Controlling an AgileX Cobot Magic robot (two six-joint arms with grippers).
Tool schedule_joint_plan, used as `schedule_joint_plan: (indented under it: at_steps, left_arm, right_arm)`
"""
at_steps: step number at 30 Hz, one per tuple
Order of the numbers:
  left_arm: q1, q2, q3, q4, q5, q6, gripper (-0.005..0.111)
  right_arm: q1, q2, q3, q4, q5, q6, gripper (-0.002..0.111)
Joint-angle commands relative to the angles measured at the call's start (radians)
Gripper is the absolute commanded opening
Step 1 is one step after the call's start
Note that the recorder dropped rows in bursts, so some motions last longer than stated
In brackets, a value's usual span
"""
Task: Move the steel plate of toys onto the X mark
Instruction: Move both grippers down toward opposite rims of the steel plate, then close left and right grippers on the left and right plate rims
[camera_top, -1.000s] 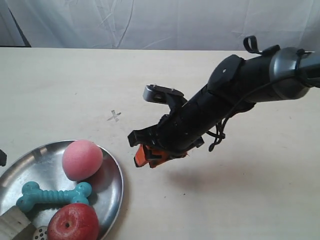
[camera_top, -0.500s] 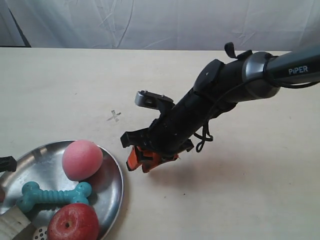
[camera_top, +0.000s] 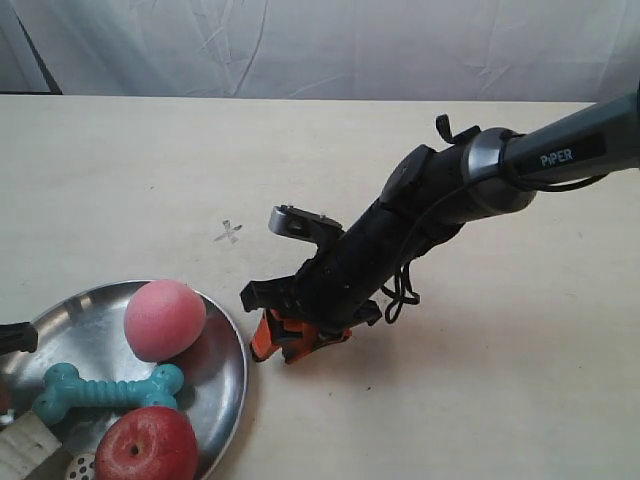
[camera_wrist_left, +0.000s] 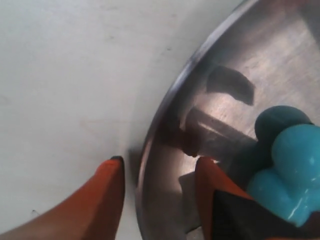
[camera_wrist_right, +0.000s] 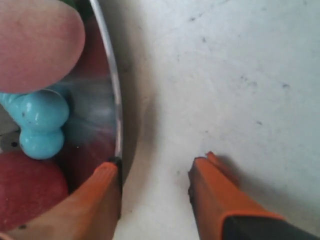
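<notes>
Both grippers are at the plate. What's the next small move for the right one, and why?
Probably nudge the right gripper inward over the plate rim: it is open, but one finger sits at the rim and the other outside it.

Right arm (camera_top: 430, 215) stretched low, jaws apart; left arm (camera_top: 12, 338) barely in view, jaws seemingly apart too.

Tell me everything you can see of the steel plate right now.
The steel plate is a round, shallow, shiny metal dish with a raised rim, lying flat on the table at the exterior view's lower left, partly cropped, apart from the X mark. It holds a pink ball, teal bone, red apple and wooden cube. The open left gripper straddles its rim; the open right gripper has one fingertip at the opposite rim.
</notes>
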Motion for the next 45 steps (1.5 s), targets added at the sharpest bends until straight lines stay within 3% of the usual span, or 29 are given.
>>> schedule_joint_plan:
  at_steps: [1,14,22,25,27,28,31,45]
  left_arm:
    - [0.002,0.006,0.001,-0.009,-0.017,-0.009,0.044]
    - [0.002,0.006,0.001,-0.017,-0.024,-0.009,0.044]
    - [0.002,0.006,0.001,-0.14,-0.029,0.107,0.043]
    - [0.002,0.006,0.001,-0.146,-0.029,0.11,0.03]
    - [0.002,0.006,0.001,-0.177,-0.029,0.148,0.016]
    - [0.002,0.006,0.001,-0.201,-0.029,0.18,0.009]
    - [0.002,0.006,0.001,-0.232,-0.041,0.214,0.0]
    - [0.002,0.006,-0.006,-0.304,0.015,0.286,0.0]
  right_arm:
    - [0.001,0.005,-0.002,0.033,0.005,-0.031,0.044]
    - [0.118,0.005,-0.002,0.09,-0.084,-0.03,0.044]
    - [0.141,0.005,-0.002,0.128,-0.121,-0.03,0.043]
    - [0.145,0.005,-0.002,0.135,-0.121,-0.03,0.025]
    - [0.145,0.005,-0.002,0.149,-0.119,-0.03,0.002]
    - [0.145,0.005,-0.002,0.166,-0.111,-0.026,0.0]
    - [0.145,0.005,-0.002,0.197,-0.085,-0.026,0.0]
    - [0.139,0.005,-0.002,0.253,0.041,0.061,-0.001]
